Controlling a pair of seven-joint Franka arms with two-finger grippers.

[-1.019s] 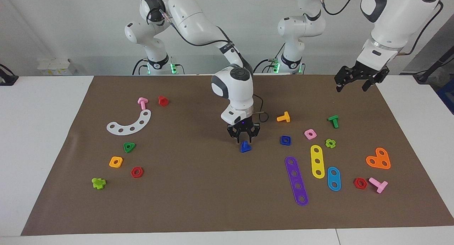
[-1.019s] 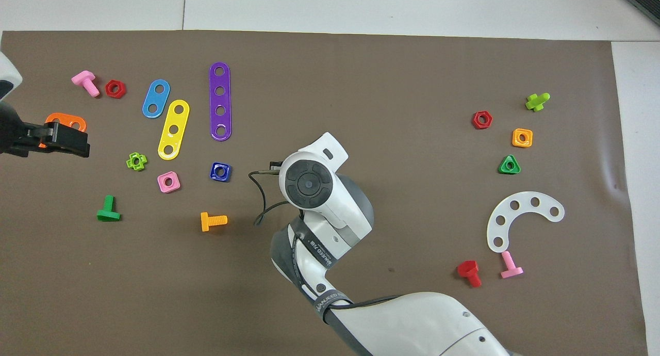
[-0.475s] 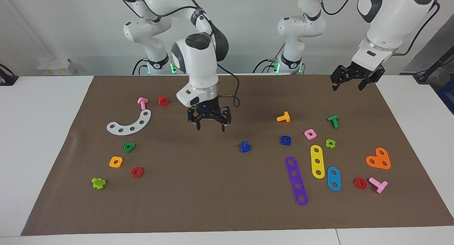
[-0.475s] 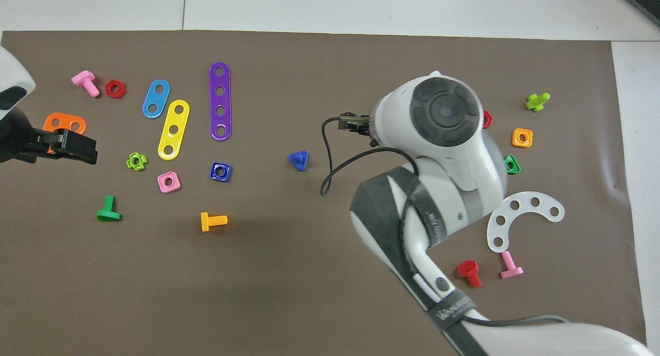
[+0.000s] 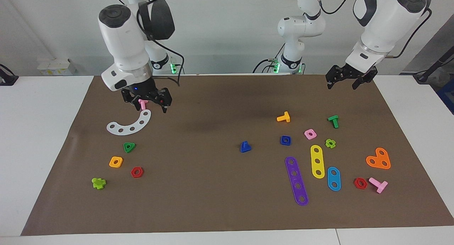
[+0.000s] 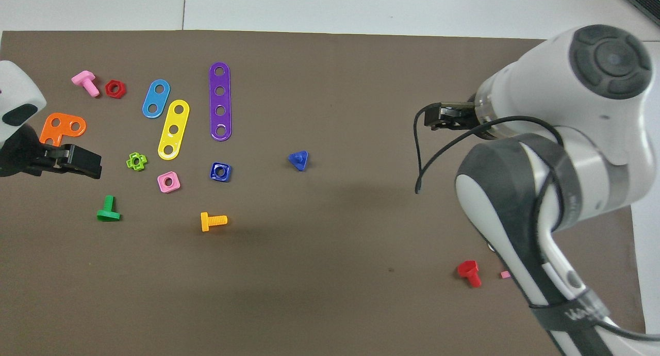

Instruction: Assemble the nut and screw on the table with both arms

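The dark-blue screw stands on its triangular head near the middle of the brown mat, alone; it also shows in the overhead view. The dark-blue square nut lies flat beside it, toward the left arm's end. My right gripper is open and empty, raised over the mat near the nuts at the right arm's end. My left gripper is open and empty, raised over the mat near the green screw. The table is white around the mat.
Around the nut lie an orange screw, a pink nut, a green screw and purple and yellow strips. A white curved strip, a green triangular nut and an orange nut lie at the right arm's end.
My right gripper left the blue screw on the mat, rose and swung away toward the right arm's end. My left gripper drifted slightly toward the robots.
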